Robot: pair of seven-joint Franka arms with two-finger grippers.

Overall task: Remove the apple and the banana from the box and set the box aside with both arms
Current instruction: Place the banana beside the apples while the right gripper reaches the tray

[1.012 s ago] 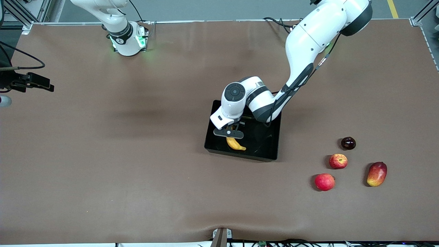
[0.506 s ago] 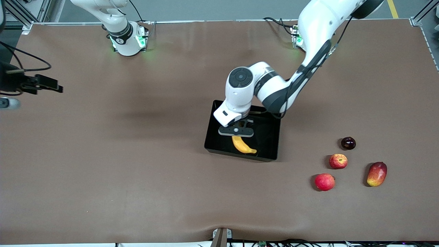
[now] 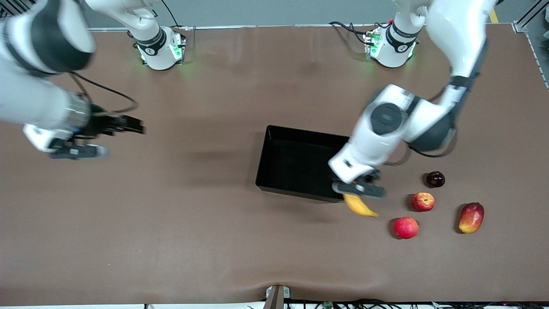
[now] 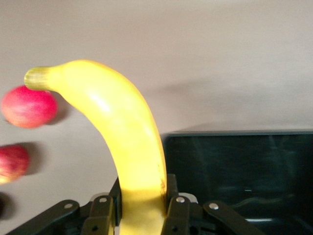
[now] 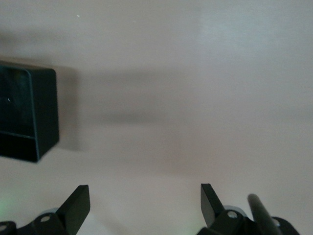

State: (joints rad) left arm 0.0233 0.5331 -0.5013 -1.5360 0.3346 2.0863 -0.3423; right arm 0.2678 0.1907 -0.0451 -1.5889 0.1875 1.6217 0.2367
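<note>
With the apple [image 3: 423, 201] already on the table beside the box [image 3: 300, 163], the left gripper [image 3: 359, 189] clamps the banana [image 3: 360, 206] over the box's near corner for set-down, while the right gripper [image 3: 77, 151], fingers spread and empty, hangs over bare table well apart from the box.

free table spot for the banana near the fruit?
Bare patch: nearer the camera than the glossy black plastic box, beside the pinkish-red round fruit. Crowded: streaky red apple, oval mango, dark round fruit.

Left gripper [image 3: 359, 189] clamped; right gripper [image 3: 77, 151] fingers [image 5: 78, 204] spread.
</note>
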